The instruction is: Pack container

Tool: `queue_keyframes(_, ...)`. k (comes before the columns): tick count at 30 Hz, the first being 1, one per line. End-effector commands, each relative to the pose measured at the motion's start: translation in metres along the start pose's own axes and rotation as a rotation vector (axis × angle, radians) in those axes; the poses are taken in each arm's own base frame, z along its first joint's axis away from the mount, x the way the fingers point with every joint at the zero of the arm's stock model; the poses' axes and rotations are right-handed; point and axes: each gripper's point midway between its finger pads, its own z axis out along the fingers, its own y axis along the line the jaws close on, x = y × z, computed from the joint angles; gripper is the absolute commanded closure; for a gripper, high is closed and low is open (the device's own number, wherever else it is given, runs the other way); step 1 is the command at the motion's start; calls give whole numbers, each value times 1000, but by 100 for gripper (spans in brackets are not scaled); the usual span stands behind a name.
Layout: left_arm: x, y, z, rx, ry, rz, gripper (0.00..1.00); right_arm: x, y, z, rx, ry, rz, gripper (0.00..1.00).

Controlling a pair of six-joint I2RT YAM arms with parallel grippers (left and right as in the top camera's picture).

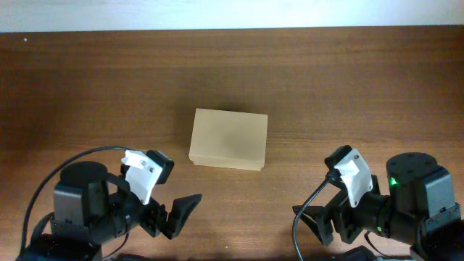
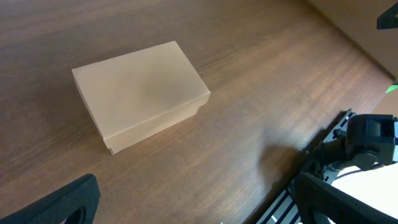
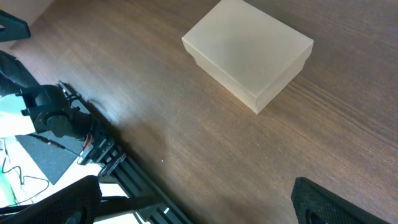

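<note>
cardboard container [image 1: 228,139]: lid down, centre frame, on wooden table [image 1: 362,87] | left gripper [image 1: 180,215]: spread wide, empty | right gripper [image 1: 313,225]: spread wide, empty

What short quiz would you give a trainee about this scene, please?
1. Fill the gap: the left claw and the right claw are both ____ (open or shut).
2. True or false: the box is open.
3. Choose one. The box is:
A. held in the left claw
B. on the table, apart from both claws
C. under the right claw, touching it

Key: 1. open; 2. false, it is closed; 3. B
</note>
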Motion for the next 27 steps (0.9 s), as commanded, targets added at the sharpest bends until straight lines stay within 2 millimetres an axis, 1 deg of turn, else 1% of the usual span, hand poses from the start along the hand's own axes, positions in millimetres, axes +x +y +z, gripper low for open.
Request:
queue_keyframes(1, 1, -5, -2, 14, -4, 8, 1, -1, -2, 0, 13, -2, 0, 1)
queue_keyframes(2, 2, 0, -3, -18, -1, 24, 0, -1, -2, 0, 13, -2, 0, 1)
queue_keyframes(3, 4, 10, -7, -90, -3, 47, 1, -1, -2, 0, 13, -2, 0, 1)
queue_keyframes(4, 4, 16, -11, -134, -10, 53, 0, -1, -2, 0, 13, -2, 0, 1)
queue_keyframes(10, 1, 41, -44, -380, -159, 99, 0, -1, -2, 0, 13, -2, 0, 1)
queue_keyframes(13, 13, 57, -49, -478, -210, 85, 1, -1, -2, 0, 13, -2, 0, 1)
queue_keyframes(16, 34, 70, -38, -521, -232, 68, 0, -1, -2, 0, 13, -2, 0, 1)
queue_keyframes(20, 60, 85, -15, -542, -249, 63, 0, -1, -2, 0, 13, -2, 0, 1)
queue_keyframes(24, 79, 101, 6, -563, -264, 62, 0, -1, -2, 0, 13, -2, 0, 1)
queue_keyframes(27, 88, 108, 19, -565, -283, 62, 1, -1, -2, 0, 13, -2, 0, 1)
